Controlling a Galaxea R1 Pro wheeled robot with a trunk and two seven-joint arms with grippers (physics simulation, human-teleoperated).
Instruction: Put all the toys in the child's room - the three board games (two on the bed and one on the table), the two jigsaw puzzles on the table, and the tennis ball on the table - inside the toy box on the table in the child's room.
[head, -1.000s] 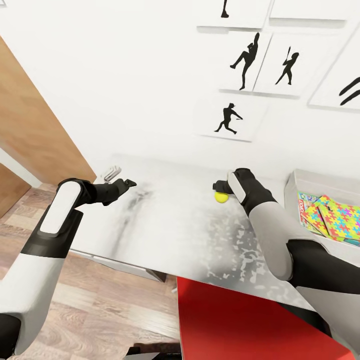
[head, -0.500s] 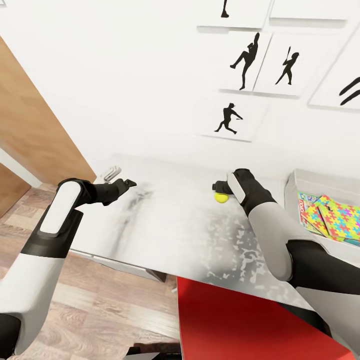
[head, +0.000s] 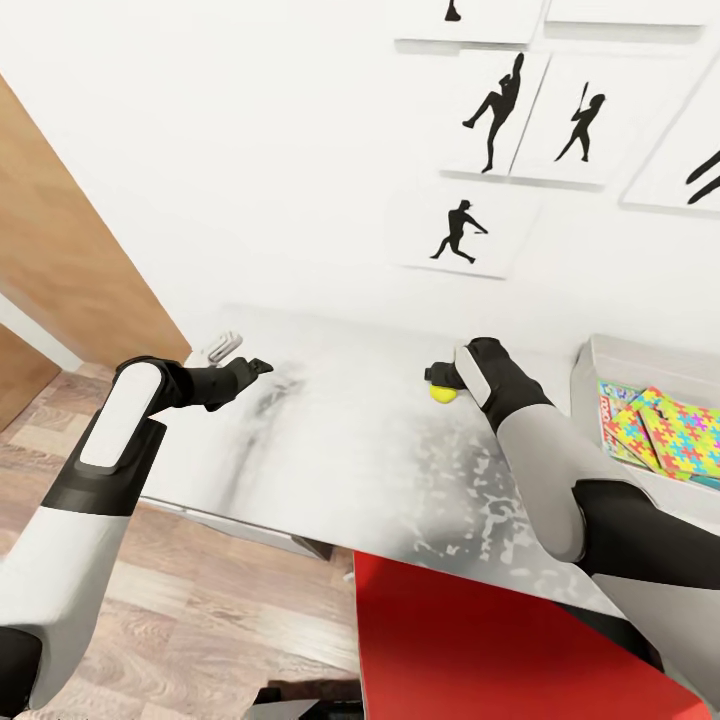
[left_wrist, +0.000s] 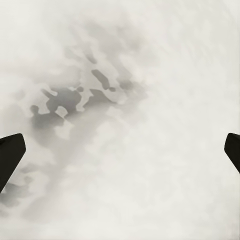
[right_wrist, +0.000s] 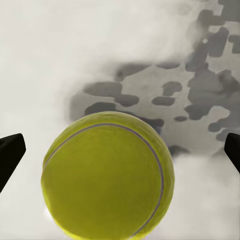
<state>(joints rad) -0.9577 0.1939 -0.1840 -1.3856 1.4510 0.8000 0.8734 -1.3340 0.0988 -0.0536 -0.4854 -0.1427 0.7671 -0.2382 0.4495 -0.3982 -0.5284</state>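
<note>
Now tennis ball (right_wrist: 107, 175) on grey table (head: 340, 450), between spread fingers of right gripper (right_wrist: 120, 150), untouched. Likely light, springy, fuzzy; rolls easily. Pinch across widest middle, squarely. Left gripper (left_wrist: 120, 150) spread, empty. Toy box (head: 600, 360) nearby right.

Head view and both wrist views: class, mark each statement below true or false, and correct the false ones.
1. The tennis ball lies between the open fingers of the right gripper. True.
2. The left gripper is shut on a puzzle. False: it is open over the bare table.
3. The toy box is at the table's right end. True.
4. The toy box is empty. False: a puzzle and a game box lie in it.
5. The ball is already in the toy box. False: it sits on the table.
</note>
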